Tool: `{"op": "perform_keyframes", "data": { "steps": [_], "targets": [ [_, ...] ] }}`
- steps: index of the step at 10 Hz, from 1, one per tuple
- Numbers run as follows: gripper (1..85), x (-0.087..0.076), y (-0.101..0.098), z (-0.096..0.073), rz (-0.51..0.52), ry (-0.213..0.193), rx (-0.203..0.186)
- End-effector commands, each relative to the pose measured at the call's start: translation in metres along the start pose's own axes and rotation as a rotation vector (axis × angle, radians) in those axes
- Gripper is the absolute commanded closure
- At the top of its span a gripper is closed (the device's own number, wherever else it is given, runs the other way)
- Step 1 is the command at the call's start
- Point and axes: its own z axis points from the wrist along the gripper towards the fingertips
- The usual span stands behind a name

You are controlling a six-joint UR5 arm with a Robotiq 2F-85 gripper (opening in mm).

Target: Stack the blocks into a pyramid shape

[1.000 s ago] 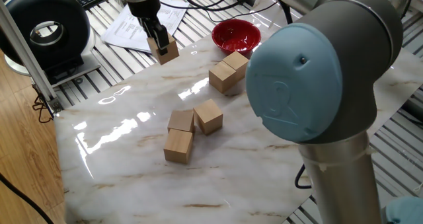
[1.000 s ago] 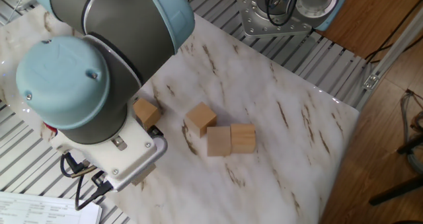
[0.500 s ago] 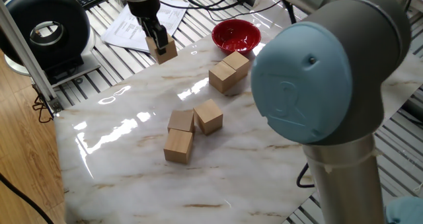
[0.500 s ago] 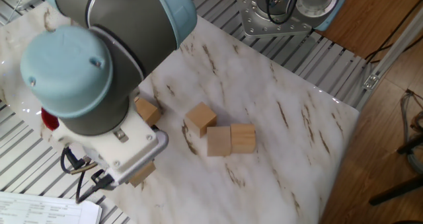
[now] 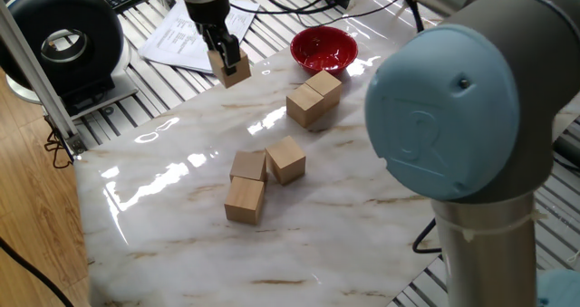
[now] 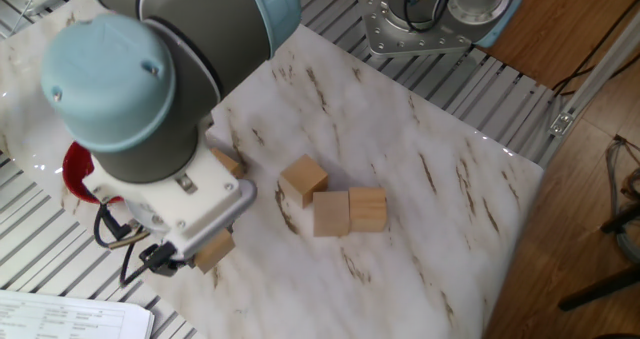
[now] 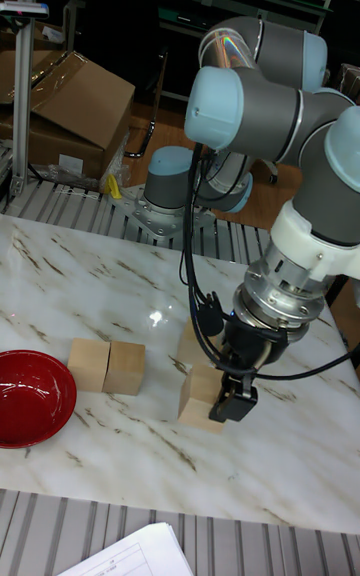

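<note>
- One fixed view's nearest things are three plain tan wooden cubes clustered on the glossy marble-veined counter [image 5: 163, 176]: the front block [image 5: 245, 200] touches the middle block [image 5: 248, 166], with the third block [image 5: 286, 158] just beside them.
- Farther back, the paired blocks [image 5: 314, 97] sit side by side, touching.
- Behind those rests the shiny round red bowl [image 5: 323, 49].
- At the counter's far edge the dark claw [image 5: 226, 55] is clenched on the held block [image 5: 233, 69]; that cube is clear of the counter.
- Beyond it, printed papers [image 5: 181, 37] lie on the ribbed metal tabletop.
</note>
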Motion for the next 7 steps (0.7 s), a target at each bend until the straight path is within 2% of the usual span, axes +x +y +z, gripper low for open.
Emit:
{"op": "perform_keyframes", "data": {
  "steps": [1,7],
  "targets": [
    [84.7,0.0043,0.0036,0.0106,0.009,-0.035,0.009],
    [84.7,0.005,0.0021,0.0145,0.018,-0.044,0.014]
  ]
}}
